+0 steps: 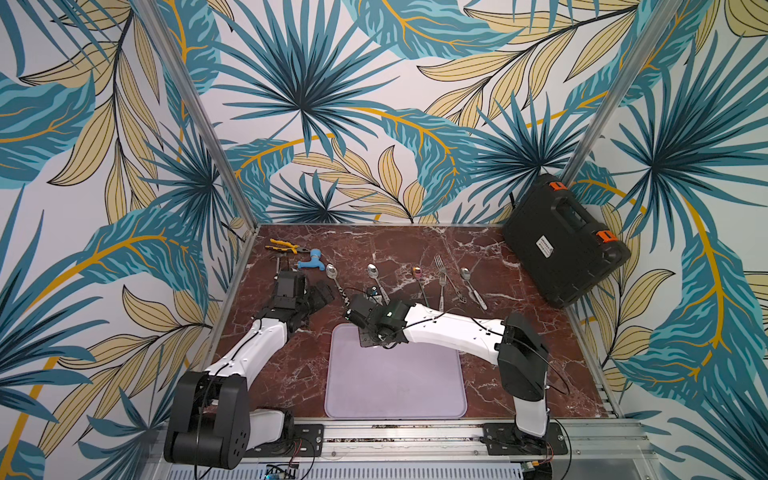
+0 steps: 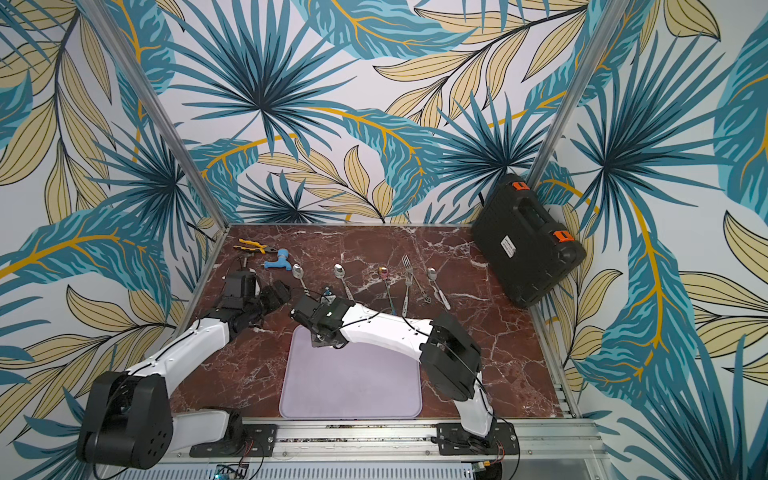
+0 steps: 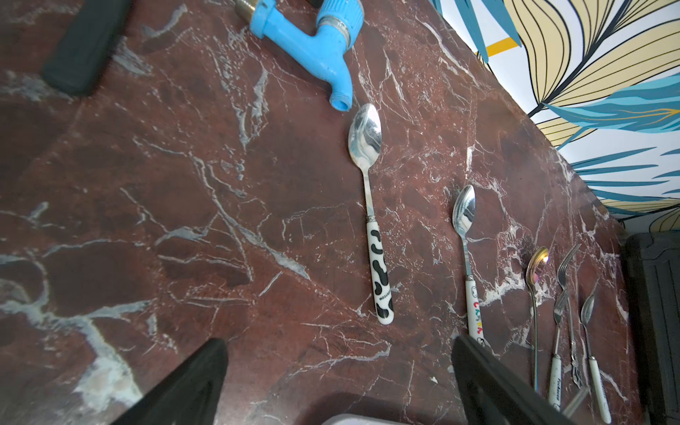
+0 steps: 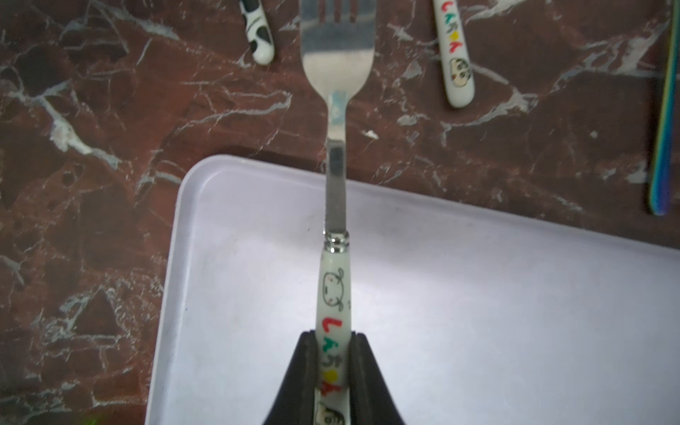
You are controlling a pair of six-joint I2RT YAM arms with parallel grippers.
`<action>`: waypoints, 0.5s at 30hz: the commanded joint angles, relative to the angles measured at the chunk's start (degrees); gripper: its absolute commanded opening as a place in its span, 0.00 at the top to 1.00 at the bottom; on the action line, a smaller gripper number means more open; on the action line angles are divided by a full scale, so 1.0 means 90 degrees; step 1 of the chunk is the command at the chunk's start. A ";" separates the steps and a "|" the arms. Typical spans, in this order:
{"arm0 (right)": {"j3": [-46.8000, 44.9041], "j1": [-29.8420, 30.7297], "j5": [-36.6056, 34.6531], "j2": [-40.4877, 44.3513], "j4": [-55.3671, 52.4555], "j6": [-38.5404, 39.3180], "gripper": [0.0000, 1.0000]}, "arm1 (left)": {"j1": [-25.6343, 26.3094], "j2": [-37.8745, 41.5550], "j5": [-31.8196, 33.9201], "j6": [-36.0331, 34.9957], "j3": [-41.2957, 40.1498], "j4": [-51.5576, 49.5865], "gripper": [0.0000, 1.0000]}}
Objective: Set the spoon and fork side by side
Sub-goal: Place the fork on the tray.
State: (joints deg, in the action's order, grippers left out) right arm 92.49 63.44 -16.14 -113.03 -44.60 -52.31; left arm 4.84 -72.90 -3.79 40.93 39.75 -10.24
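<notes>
Fork (image 4: 337, 70) clamped in right tool (image 4: 333, 340).

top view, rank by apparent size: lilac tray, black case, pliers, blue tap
1. lilac tray and black case: too close to rank
2. pliers and blue tap: about alike; pliers longer, tap bulkier

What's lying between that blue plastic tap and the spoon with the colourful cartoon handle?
A spoon with a black-and-white cow-patterned handle, its bowl near the blue plastic tap, apart from the cartoon-handled spoon. The left wrist view shows it best.
</notes>
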 commanded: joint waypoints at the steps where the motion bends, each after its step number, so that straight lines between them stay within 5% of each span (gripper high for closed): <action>1: -0.0140 0.0328 0.0089 0.0025 -0.0132 -0.0668 1.00 | 0.0009 0.0288 0.0326 0.0249 -0.0191 -0.0082 0.00; 15: 0.0097 0.0975 0.0785 -0.1012 0.0747 -0.2035 1.00 | -0.0239 0.0546 0.0434 0.0594 -0.0402 -0.0159 0.00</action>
State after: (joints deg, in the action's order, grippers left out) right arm 92.60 71.24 -10.66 -120.09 -39.77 -65.98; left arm 3.60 -69.21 -0.62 45.30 37.87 -10.74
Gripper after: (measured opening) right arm 0.158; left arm 0.999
